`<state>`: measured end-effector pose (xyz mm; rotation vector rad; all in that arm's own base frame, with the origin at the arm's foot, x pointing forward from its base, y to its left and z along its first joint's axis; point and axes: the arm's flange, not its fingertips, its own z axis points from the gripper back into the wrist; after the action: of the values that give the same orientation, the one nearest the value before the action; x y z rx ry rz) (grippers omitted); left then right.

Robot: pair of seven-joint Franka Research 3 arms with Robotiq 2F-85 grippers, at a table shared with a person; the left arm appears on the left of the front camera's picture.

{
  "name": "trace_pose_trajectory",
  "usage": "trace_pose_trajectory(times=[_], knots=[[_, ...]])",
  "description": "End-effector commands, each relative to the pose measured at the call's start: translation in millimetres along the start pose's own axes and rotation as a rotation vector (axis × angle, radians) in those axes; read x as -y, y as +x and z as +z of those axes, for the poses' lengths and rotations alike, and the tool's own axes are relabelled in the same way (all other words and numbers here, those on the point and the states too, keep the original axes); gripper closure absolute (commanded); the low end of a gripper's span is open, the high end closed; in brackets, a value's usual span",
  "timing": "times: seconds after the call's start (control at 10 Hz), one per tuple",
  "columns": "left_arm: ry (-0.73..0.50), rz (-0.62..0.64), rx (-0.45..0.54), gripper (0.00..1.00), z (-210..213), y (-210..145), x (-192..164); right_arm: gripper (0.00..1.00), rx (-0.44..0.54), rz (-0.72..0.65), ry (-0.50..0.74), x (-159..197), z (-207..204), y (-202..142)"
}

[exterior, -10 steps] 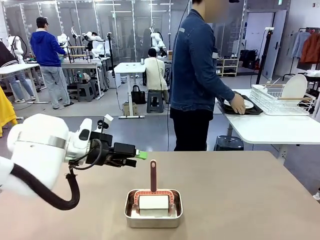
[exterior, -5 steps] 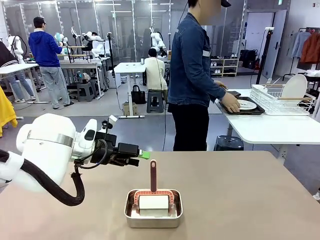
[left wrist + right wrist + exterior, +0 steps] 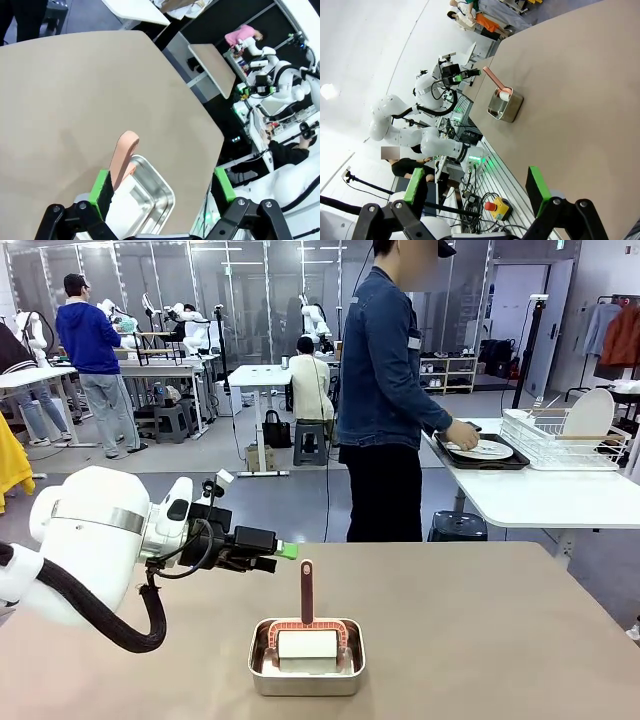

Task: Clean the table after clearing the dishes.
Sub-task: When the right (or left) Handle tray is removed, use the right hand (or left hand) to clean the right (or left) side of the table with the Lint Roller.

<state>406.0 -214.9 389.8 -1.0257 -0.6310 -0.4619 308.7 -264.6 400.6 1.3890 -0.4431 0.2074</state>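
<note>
The left gripper (image 3: 162,186) was wide open near the pan (image 3: 156,196) on the counter (image 3: 75,100) (the right gripper (image 3: 476,185) gaped wide too).

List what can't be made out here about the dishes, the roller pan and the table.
- Dishes, front view: far off and small, the person's hand covers part; cutlery and a second plate cannot be told.
- Roller, front view: its underside is hidden by the pan wall.
- Pan, left wrist view: near end cut off behind the left gripper.
- Table: any crumbs or smears too fine to see.
</note>
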Motion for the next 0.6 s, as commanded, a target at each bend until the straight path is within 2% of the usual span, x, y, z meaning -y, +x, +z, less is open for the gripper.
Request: trace_pose_trajectory(times=[0.0, 0.1, 0.3, 0.5], knots=[[0.1, -0.069, -0.069, 0.0, 4, 11, 6, 0.0, -0.016, 0.02, 0.003, -2, 1, -3], [0.149, -0.102, -0.116, 0.0, 2, 20, 7, 0.0, -0.016, 0.02, 0.003, -2, 1, -3], [0.163, -0.192, -0.215, 0.0, -6, 38, 12, 0.0, -0.016, 0.02, 0.003, -2, 1, -3], [0.222, -0.277, -0.35, 0.0, -20, 59, 14, 0.0, -0.016, 0.02, 0.003, -2, 1, -3]])
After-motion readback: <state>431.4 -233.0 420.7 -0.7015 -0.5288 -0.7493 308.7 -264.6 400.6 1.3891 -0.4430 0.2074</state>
